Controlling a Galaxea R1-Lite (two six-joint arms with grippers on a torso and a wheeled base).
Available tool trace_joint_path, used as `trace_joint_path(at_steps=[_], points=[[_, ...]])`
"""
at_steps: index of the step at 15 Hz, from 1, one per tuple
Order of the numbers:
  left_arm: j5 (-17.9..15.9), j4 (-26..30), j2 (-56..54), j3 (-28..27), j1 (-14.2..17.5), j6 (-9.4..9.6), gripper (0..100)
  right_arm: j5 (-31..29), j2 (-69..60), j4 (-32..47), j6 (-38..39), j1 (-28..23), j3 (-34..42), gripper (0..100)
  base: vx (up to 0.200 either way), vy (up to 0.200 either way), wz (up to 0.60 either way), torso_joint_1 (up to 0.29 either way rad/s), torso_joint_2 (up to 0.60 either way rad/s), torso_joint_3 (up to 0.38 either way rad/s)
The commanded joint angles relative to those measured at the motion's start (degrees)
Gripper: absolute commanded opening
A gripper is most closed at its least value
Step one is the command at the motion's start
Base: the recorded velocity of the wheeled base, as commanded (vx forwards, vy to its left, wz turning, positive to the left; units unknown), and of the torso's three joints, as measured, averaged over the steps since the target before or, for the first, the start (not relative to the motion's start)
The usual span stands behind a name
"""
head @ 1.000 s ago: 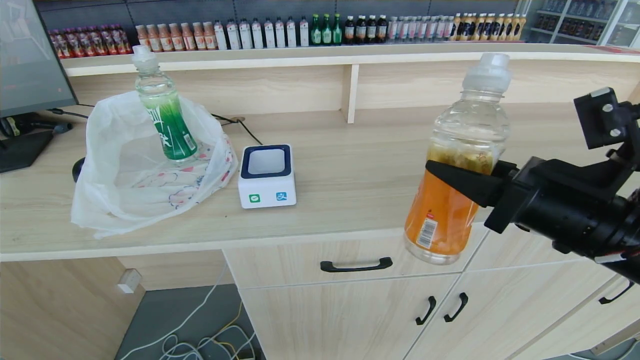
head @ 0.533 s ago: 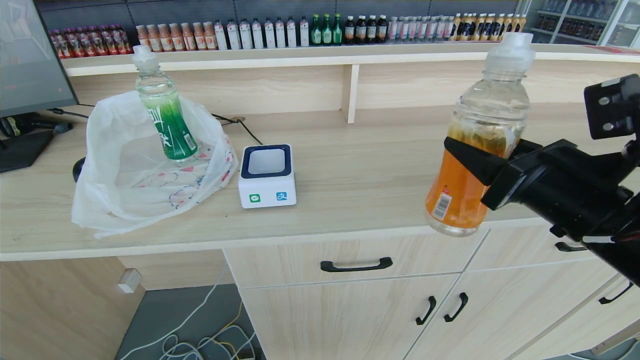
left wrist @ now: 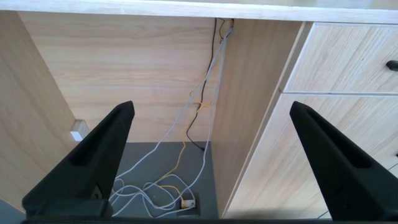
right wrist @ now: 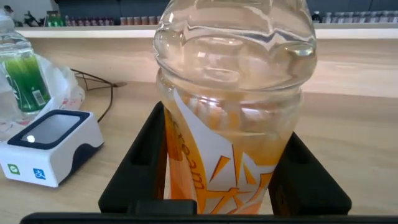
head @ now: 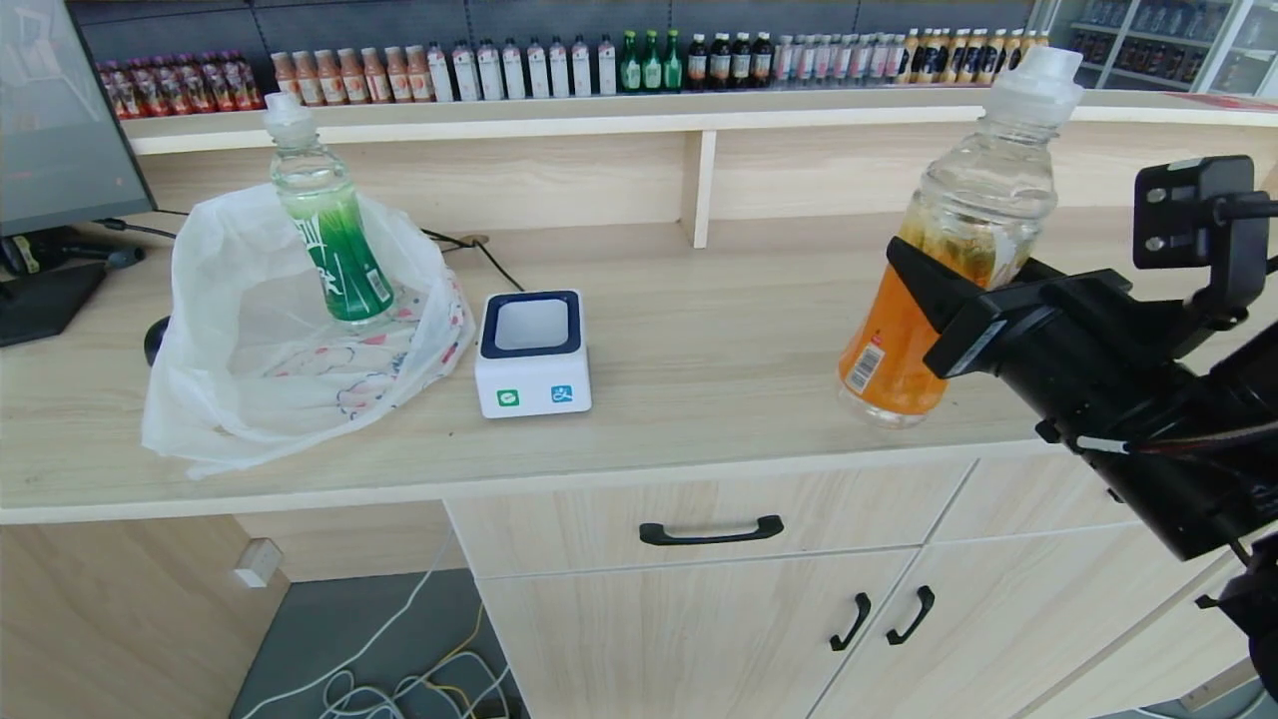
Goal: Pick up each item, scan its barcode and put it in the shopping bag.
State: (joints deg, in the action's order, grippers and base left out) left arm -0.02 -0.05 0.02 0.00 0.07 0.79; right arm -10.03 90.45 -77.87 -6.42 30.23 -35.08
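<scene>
green bottle (head: 334, 250) already stands in the shopping bag (head: 250, 379) on the worktop (head: 699, 330), so one item looks done. orange bottle (head: 899, 340) is clamped in the right claw (head: 929, 285), well right of the scanner (head: 532, 350), perhaps just off the worktop; scan and bagging remain. left claw (left wrist: 211, 162) hangs spread wide, empty.

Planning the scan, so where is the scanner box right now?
In the head view, the scanner box sits on the counter left of centre, just right of the shopping bag, well left of the orange bottle.
</scene>
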Motion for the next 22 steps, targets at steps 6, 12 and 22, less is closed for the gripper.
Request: trace_joint_path(at_steps=[6,12,22], points=[[0.11,-0.04,-0.02,0.00,0.01,-0.70,100,-0.51,0.86,-2.02,-0.26,0.00,0.10,0,0.000,0.200,0.00,0.003,0.01,0.005],[0.11,-0.04,-0.02,0.00,0.01,-0.79,100,-1.48,0.60,-0.52,-2.10,0.00,-3.41,0,0.000,0.200,0.00,0.002,0.00,0.002],[0.02,-0.04,-0.02,0.00,0.01,-0.62,100,-6.67,3.15,0.09,-7.29,3.34,-8.51,0,0.000,0.080,0.00,0.000,0.00,0.001]])
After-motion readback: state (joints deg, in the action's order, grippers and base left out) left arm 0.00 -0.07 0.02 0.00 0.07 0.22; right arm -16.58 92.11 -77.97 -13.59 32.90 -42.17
